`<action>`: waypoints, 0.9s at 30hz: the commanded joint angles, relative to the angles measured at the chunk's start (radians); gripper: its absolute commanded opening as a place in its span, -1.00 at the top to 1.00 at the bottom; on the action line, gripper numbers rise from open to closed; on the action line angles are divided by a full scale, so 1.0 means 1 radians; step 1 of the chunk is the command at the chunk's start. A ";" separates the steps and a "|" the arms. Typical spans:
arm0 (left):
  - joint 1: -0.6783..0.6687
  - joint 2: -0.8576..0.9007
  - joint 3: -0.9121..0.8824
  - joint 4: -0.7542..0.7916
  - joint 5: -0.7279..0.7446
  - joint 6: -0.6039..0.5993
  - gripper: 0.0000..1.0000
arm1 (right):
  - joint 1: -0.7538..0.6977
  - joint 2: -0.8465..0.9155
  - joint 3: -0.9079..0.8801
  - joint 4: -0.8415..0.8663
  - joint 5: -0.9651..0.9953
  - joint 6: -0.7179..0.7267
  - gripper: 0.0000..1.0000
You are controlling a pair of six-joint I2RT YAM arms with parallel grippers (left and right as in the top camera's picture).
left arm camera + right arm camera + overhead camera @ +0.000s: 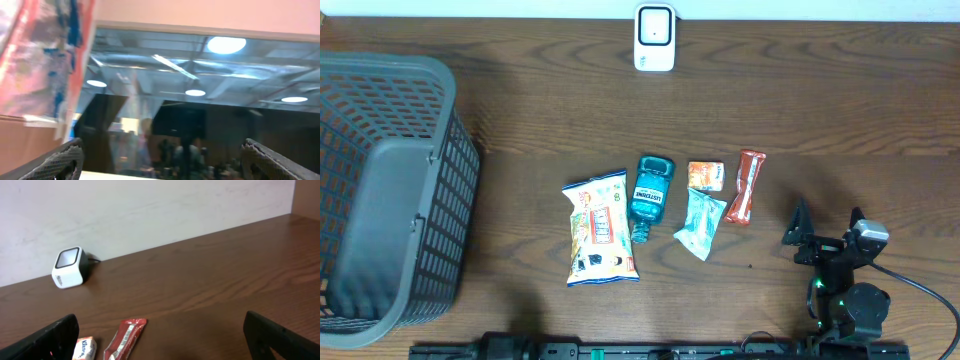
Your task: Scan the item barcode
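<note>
A white barcode scanner (654, 37) stands at the table's far edge and shows again, the scanner (68, 268), against the wall. A row of items lies mid-table: a snack bag (600, 228), a teal mouthwash bottle (648, 194), an orange tissue pack (705, 176), a pale teal packet (701, 224) and a red wrapper (746, 186). My right gripper (827, 222) stands open near the front right, empty, just right of the red wrapper (126, 338). In its wrist view the right gripper (160, 336) points toward the far wall, right of the scanner. My left gripper (162, 161) is open, tilted up at ceiling lights, away from the items.
A large grey mesh basket (380, 200) fills the table's left side. Bare wood lies between the items and the scanner. A cable (920, 290) runs from the right gripper's camera toward the front right corner.
</note>
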 commanded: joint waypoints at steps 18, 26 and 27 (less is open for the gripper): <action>0.163 -0.106 -0.055 0.076 0.018 -0.238 -0.97 | 0.006 -0.005 -0.002 -0.001 -0.061 0.146 -0.98; 0.201 -0.106 -0.230 0.165 0.018 -0.277 -0.97 | 0.006 -0.005 -0.002 0.023 -0.330 0.513 -0.98; 0.201 -0.105 -0.257 0.165 0.018 -0.277 -0.97 | 0.006 -0.005 -0.002 0.027 -0.387 0.561 -0.98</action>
